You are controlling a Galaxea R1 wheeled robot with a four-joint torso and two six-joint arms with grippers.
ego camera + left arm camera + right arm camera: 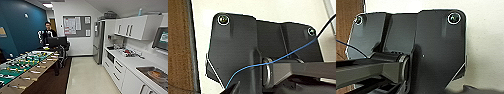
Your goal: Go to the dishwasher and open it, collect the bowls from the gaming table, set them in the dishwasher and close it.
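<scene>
The kitchen counter (130, 61) runs along the right wall toward the tall fridge (98, 38), so the dishwasher should lie ahead on the right (its steel front not yet discernible), nearer the right arm; either pincer's opening I cannot tell

A table-football table (23, 67) stands along the left, with a person (48, 33) behind its far end. A counter (135, 62) with cabinets below runs along the right, a fridge (98, 38) at its far end, and open floor (87, 77) lies between.
</scene>
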